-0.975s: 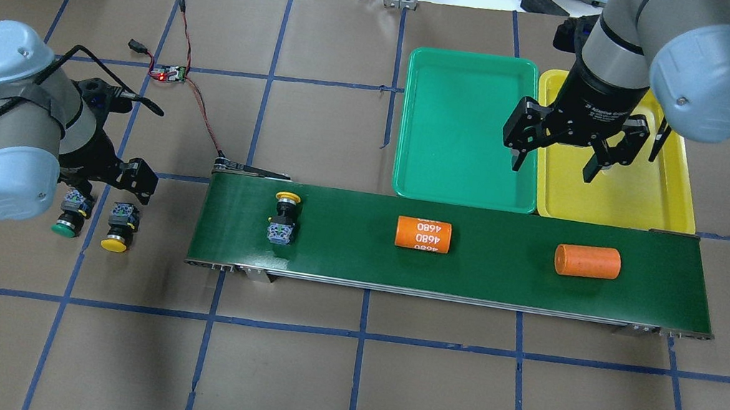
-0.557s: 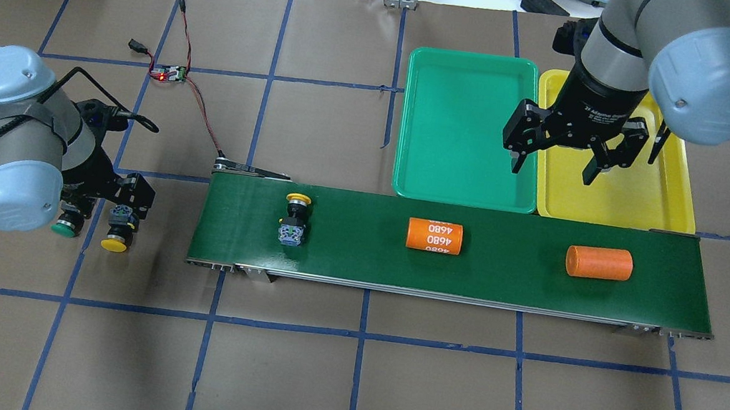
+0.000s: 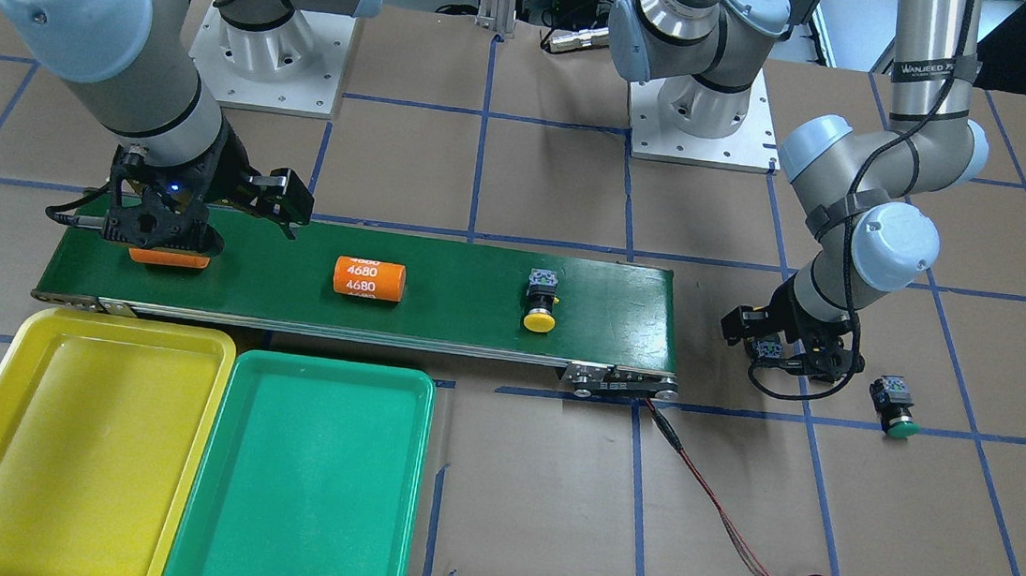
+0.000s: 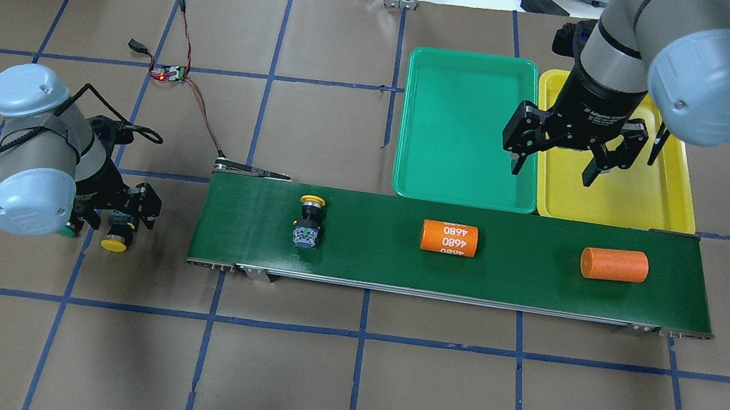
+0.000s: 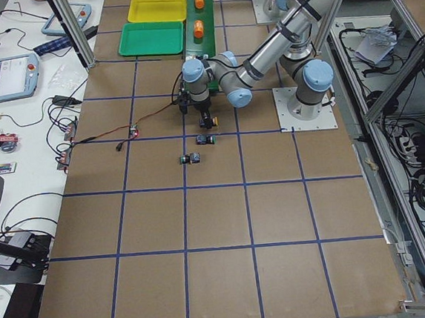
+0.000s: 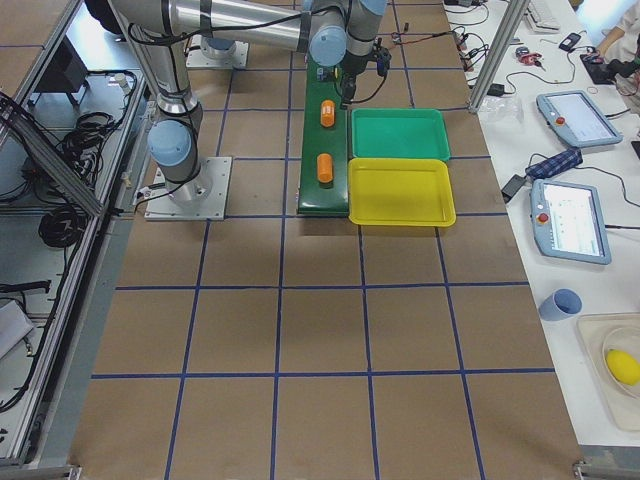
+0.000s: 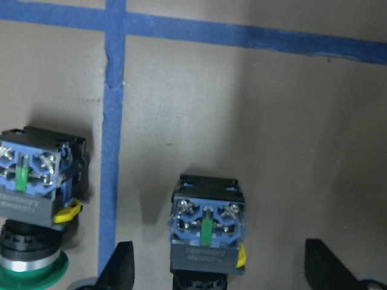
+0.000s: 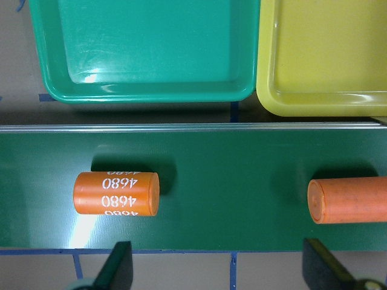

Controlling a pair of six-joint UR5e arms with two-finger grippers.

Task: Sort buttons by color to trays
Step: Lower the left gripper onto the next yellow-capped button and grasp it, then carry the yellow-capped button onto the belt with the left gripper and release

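- You have the left gripper [image 4: 118,210] low over the surface [image 4: 309,385] at the lower left of the overhead view. It sits over a yellow button [image 7: 207,232] lying on its side.
- In the left wrist view its fingers [image 7: 118,269] stand wide apart, one on each side of that button's block end, and touch nothing. That straddle looks like the set-up for closing across the body.
- A green button [image 7: 36,181] lies just beside it across the blue tape line. Keep the near finger off it as you close.
- Another yellow button [image 4: 309,222] rides on the belt [image 4: 540,289], left of centre in the overhead view. Two orange cylinders [image 4: 448,238] [image 4: 614,265] lie further right; these are not yours to sort.
- The right gripper [image 4: 553,172] hovers at the upper right, over the belt, between the two orange cylinders. Its fingers [image 8: 118,269] are spread and hold nothing.
- That spot probably lets it reach the belt and either tray with little travel.
- Both trays show no buttons, so sorting has barely begun.
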